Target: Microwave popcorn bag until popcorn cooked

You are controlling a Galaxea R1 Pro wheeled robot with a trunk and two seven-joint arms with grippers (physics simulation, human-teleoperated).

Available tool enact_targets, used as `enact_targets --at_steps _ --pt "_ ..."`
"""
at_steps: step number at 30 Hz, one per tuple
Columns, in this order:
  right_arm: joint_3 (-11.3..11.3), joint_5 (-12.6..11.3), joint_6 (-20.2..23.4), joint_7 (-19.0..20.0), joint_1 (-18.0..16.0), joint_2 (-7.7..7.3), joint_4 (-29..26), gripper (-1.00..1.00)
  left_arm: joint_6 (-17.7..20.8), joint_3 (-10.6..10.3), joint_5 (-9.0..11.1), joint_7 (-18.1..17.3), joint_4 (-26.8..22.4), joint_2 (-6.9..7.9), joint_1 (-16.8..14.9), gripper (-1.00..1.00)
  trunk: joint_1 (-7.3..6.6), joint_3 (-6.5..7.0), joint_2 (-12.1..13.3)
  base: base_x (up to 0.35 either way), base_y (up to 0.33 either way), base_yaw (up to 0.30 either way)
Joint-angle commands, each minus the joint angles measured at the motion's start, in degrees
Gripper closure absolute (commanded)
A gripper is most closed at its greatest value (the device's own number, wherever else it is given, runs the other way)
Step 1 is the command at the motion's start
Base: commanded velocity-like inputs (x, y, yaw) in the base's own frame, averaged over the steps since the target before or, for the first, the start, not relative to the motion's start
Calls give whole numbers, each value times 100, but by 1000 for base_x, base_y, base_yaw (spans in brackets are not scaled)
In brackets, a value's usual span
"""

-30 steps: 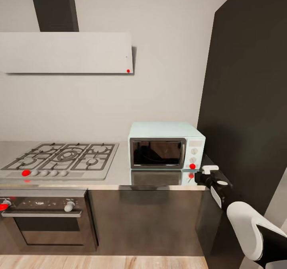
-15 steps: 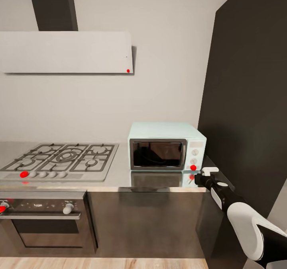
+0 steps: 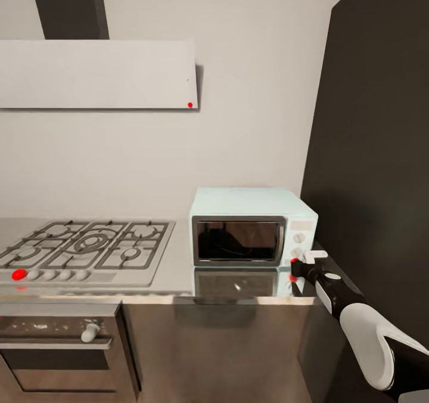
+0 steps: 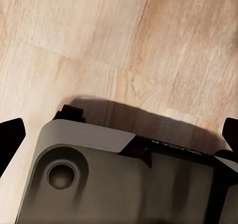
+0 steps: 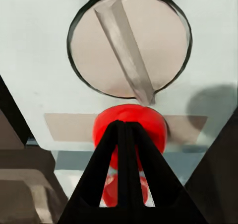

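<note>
In the head view, the microwave is seen standing on the grey tabletop near its right end, door shut, with a dark wall panel close beside its right flank. Between the microwave and the gas hob a strip of bare tabletop is left. The right claw is held at the lower right corner of the microwave's front, at the red dot below the two knobs; the right arm reaches in over the tabletop's front right edge. Under the hob, the built-in oven is seen, and a pale hood is fixed to the wall above.

In the left wrist view, a wooden floor is seen beyond a grey part of the robot's base. Only dark finger tips at the picture's two edges are seen, set wide apart with nothing between them.

In the right wrist view, the right claw is pressed together, its tips against the red dot, with a round knob just beyond on the pale panel. Nothing is gripped.
</note>
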Motion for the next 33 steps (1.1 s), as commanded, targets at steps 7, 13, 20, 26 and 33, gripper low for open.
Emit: enact_targets --at_steps 7,13,20,26,33 --pt "-49 53 -68 -62 -5 1 146 100 -18 -8 49 -24 9 1 -5 -100 2 -7 -4 63 0 0" --pt "-49 53 -81 -73 -5 1 159 100 -18 -8 57 -24 9 1 -5 -100 2 -7 -4 1 0 0" --pt "-47 58 -81 -65 -5 1 159 100 -27 -4 68 -17 9 -8 -5 -100 2 -7 -4 -273 0 0" --pt "-32 88 -81 -53 -5 8 76 100 -27 -3 68 -17 9 -8 -5 -100 2 -7 -4 -339 0 0" --pt "1 105 253 22 -5 12 -451 100 -27 -3 68 -17 9 -8 -5 -100 2 -7 -4 -340 0 0"
